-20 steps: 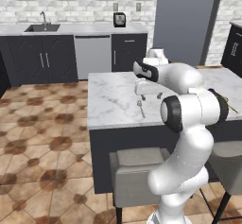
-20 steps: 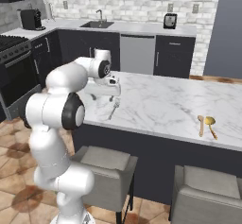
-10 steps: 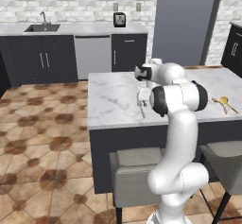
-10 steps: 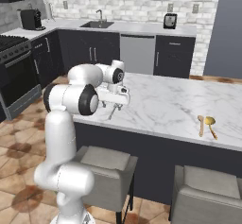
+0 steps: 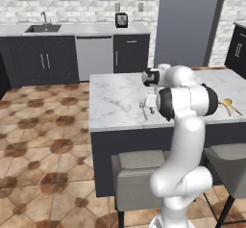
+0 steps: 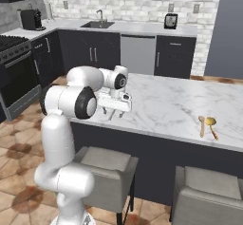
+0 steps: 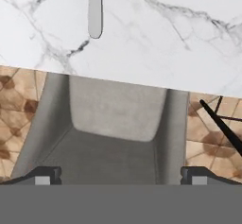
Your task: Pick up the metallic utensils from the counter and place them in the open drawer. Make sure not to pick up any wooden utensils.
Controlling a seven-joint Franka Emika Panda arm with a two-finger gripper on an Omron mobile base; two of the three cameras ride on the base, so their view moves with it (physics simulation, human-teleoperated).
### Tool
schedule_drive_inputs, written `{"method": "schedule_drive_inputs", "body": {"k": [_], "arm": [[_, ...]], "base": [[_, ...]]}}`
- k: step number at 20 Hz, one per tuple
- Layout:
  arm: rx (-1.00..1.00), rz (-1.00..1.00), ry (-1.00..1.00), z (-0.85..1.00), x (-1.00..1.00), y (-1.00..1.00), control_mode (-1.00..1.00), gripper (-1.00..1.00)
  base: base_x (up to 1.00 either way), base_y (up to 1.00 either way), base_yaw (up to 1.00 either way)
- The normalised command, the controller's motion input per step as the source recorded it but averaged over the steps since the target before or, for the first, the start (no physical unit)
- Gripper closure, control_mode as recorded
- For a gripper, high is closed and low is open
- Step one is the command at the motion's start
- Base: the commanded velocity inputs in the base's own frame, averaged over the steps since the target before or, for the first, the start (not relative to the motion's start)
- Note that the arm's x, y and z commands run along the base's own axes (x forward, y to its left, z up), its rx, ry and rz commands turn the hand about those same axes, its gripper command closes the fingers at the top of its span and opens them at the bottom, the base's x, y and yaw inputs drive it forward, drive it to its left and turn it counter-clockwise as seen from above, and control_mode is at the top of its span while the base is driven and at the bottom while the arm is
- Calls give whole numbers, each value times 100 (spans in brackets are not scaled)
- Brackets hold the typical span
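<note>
Gripper [image 7: 118, 176] is spread wide with nothing in it, hanging over the counter [image 5: 117, 102] near its front edge, probably lining up on the fork [image 5: 142, 109]. In the hand view a silver handle sits up at 12 o'clock, with a grey stool [image 7: 116, 124] below the counter's edge.

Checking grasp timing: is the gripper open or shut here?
Open. In the hand view the gripper has its fingertips far apart, nothing between them, above the counter edge.

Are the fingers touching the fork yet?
Apart. In the hand view the open fingers sit over the stool's seat, while the fork handle lies farther up on the counter.
</note>
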Motion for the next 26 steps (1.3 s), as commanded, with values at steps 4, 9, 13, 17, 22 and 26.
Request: {"method": "schedule_drive_inputs", "body": {"k": [4,9,13,17,22,26], "arm": [[0,0,-17,-16,-20,0,-100,-100],[0,-3,-16,-8,51,19,-100,-100],[0,-13,-12,16,41,34,-100,-100],[0,-19,-2,1,25,8,-100,-100],[-4,-19,0,-22,0,0,-100,-100],[-8,-10,-2,-29,7,1,-100,-100]], "base": [[0,0,0],[0,0,0],[0,0,0],[0,0,0],[0,0,0],[0,0,0]]}}
